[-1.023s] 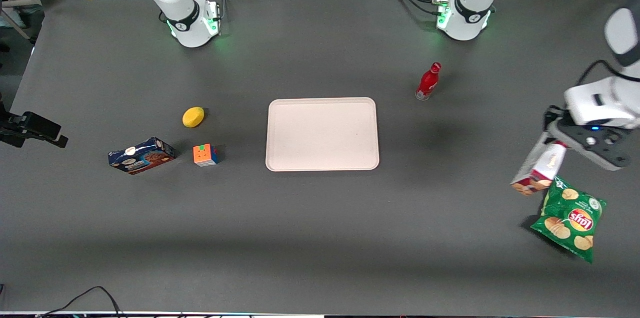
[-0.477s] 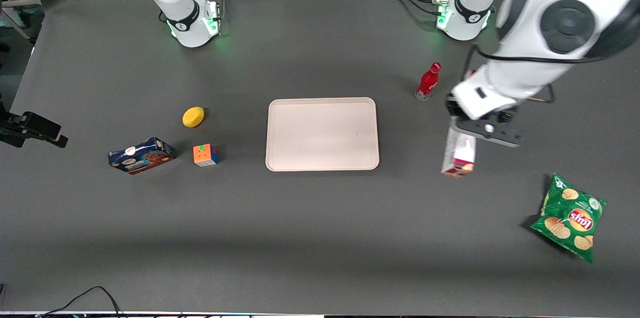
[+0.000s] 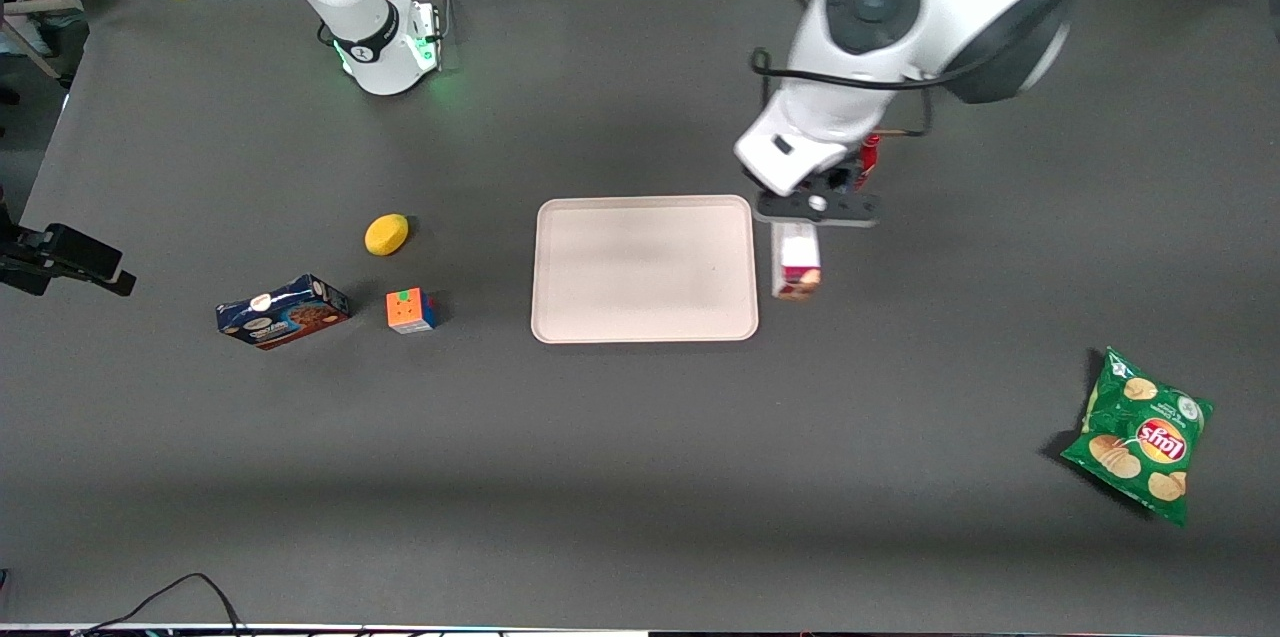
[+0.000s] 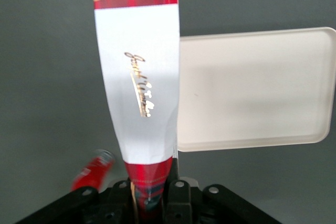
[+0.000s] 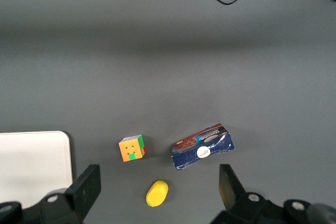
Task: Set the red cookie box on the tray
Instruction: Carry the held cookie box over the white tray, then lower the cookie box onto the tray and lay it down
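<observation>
Front view: one hand (image 3: 797, 217) clamps one red cookie box (image 3: 797, 267) beside one tray (image 3: 644, 327)

Even overhead light on the dark table (image 3: 640, 477), soft shadows beneath. Gripper (image 4: 152, 203), above the tray's (image 3: 645, 332) edge, shows glare on the red cookie box (image 4: 139, 87); red bottle (image 4: 93, 169) blurred
</observation>
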You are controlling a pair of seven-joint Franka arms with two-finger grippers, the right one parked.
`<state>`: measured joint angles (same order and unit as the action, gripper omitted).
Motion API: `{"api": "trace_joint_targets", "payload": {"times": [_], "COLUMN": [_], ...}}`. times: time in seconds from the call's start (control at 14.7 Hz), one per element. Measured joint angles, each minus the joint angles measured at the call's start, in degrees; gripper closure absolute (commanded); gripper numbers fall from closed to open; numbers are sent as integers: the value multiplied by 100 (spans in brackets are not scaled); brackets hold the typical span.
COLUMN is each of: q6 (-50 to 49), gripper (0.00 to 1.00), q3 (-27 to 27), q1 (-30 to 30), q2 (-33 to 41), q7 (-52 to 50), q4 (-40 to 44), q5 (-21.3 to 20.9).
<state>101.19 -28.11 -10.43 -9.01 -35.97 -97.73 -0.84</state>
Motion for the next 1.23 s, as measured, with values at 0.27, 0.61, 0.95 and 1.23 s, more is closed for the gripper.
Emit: {"api": "trace_joint_targets", "payload": {"times": [0.27, 0.61, 0.95, 1.23], "q6": [582, 1854, 2638, 3093], "gripper": [86, 87, 87, 87], "q3": [-383, -515, -504, -498], "q1": [-222, -465, -470, -471], "q2": [-231, -417, -1250, -1989], "q7": [-1012, -1768, -2606, -3047], "q4": [-327, -1209, -1325, -1233], "q5": [-18, -553, -1692, -2385]}}
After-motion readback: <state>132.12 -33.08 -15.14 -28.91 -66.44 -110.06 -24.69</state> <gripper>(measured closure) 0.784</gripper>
